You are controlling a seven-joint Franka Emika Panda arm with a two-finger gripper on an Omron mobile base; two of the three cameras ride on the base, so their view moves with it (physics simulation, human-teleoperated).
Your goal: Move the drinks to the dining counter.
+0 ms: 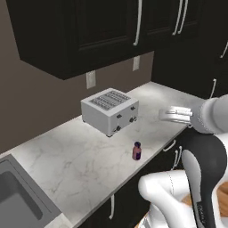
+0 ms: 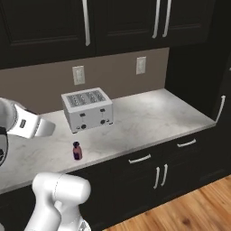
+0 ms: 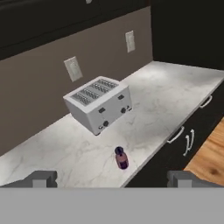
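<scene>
gripper point(image 3: 112, 178): jaws standing wide apart, holding nothing, hovering above the bench point(image 3: 78, 153) front | bottle point(image 3: 121, 158): tiny, purple-red, dark cap, standing upright near the bench's front edge, apart from the fingertips point(image 3: 41, 178) | toaster point(image 3: 98, 104): sitting farther back, near the wall | outlets point(image 3: 73, 68): showing on the wall behind

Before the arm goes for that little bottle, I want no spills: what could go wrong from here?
The bottle stands close to the worktop's front edge, so a nudge could push it off. It is small and the jaws stand wide open, so a slightly off-centre close could tip it. The toaster sits just behind it; overshooting could strike it.
</scene>
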